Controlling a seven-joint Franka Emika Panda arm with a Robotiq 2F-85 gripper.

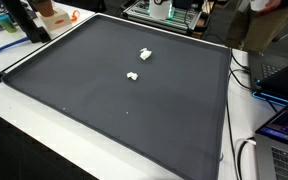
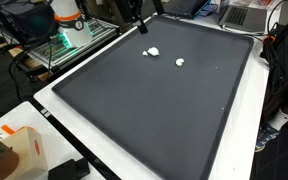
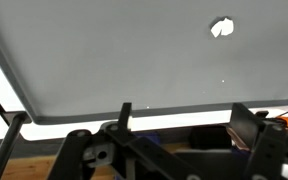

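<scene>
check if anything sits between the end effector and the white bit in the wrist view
Nothing visible does. In the wrist view, only bare dark mat lies between the open end effector and the white bit.

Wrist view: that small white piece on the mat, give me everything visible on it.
The white piece is small, lumpy and irregular, with a notch on one side; its material is too blurred to tell. It lies on the dark grey mat, toward the view's upper right, touching only the mat. The gripper stands open, apart from it.
</scene>
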